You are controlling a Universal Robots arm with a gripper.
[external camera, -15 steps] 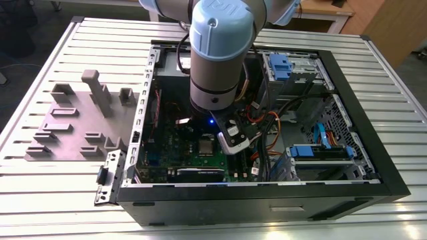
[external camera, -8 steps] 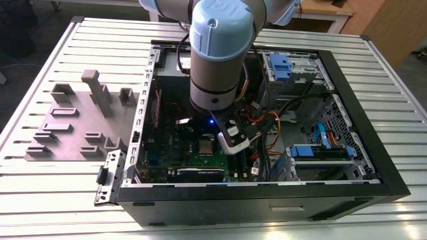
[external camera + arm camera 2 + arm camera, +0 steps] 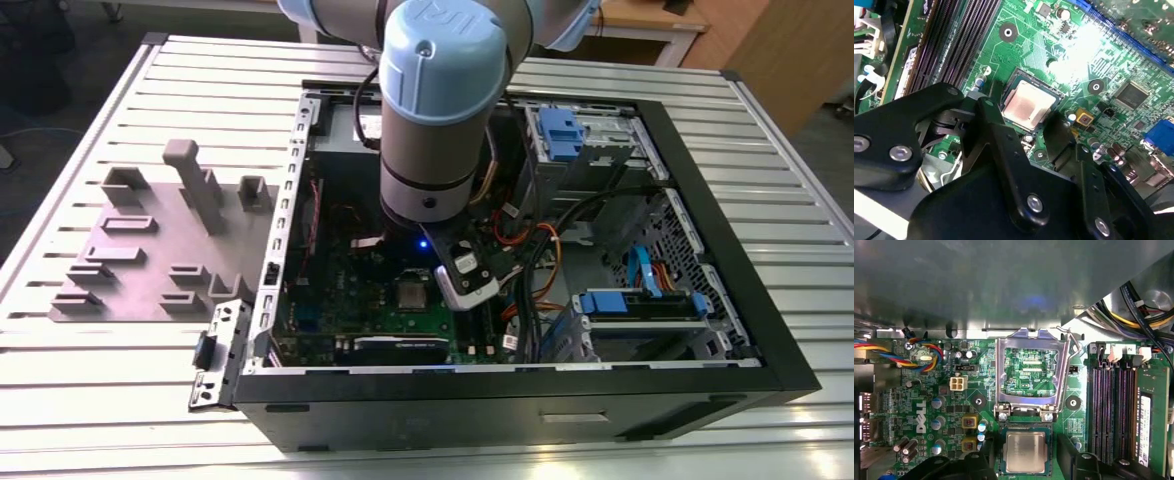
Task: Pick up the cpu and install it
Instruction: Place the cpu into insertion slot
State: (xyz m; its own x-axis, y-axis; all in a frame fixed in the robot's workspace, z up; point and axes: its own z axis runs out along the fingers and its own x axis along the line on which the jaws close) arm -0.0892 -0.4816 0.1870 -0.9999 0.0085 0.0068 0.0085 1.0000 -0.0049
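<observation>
As seen in the exterior view, hangs low inside the open computer case (image 3: 467, 420), packed with motherboard (image 3: 347, 290) and cables (image 3: 527, 240). In the second wrist view, straddles the cpu (image 3: 1026, 105) with fingers (image 3: 994, 130) spread and empty. In the first wrist view, finds the cpu seated in its socket (image 3: 1024, 427) between them, raised socket frame (image 3: 1001, 370) just past their tips. Likely light, stiff, fragile; best gripped by opposite edges.

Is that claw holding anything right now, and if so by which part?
Nothing is held. The gripper is open, a finger on each side of the cpu and clear of its edges; the cpu lies flat in its socket.
</observation>
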